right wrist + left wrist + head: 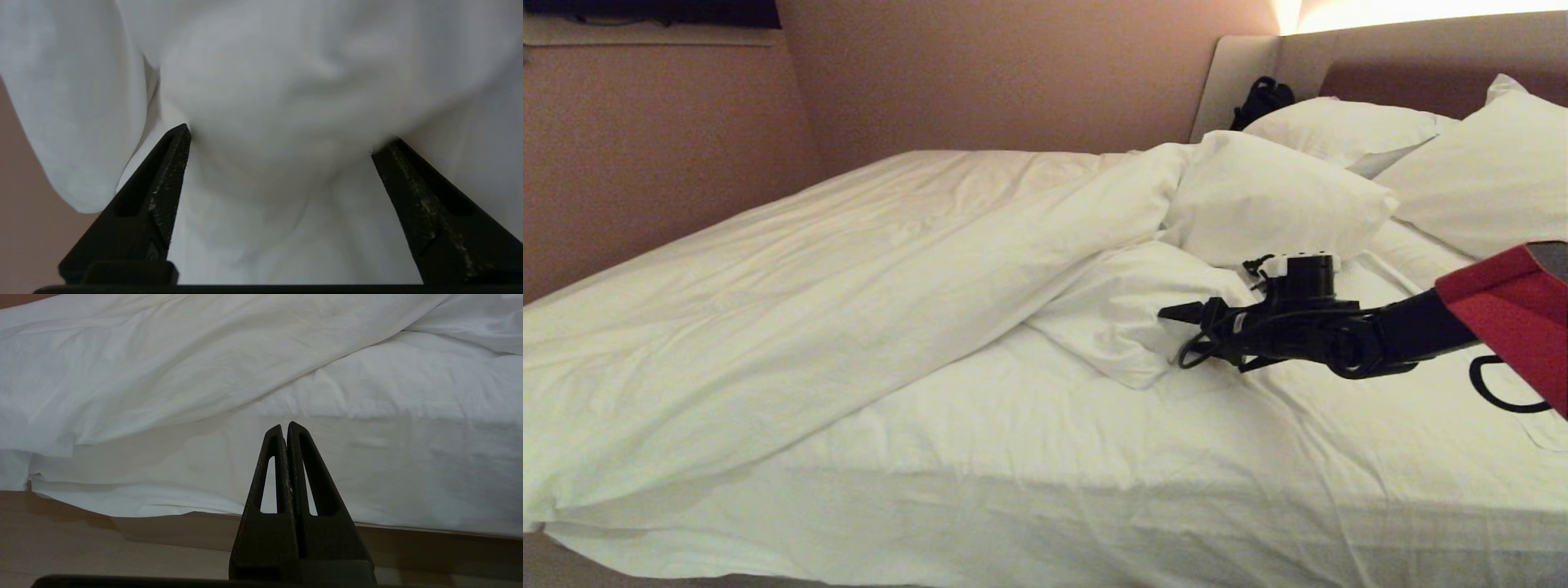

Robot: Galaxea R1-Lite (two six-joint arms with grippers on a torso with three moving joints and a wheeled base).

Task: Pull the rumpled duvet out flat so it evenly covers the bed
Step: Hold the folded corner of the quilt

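White rumpled duvet (866, 269) on the bed (1094, 490) shows no readable writing.

Head view high over the bed (1045, 531), facing down toward the headboard at 1 o'clock, left wrist view above mattress height facing down over the bed's near side, right wrist view close against the duvet (286, 81), all sharing white bedding

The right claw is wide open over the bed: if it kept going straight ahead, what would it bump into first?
Most likely the folded-back bulge of the duvet, which fills the space just ahead of the open right claw. Depth is unclear; its tips may already be touching the fabric.
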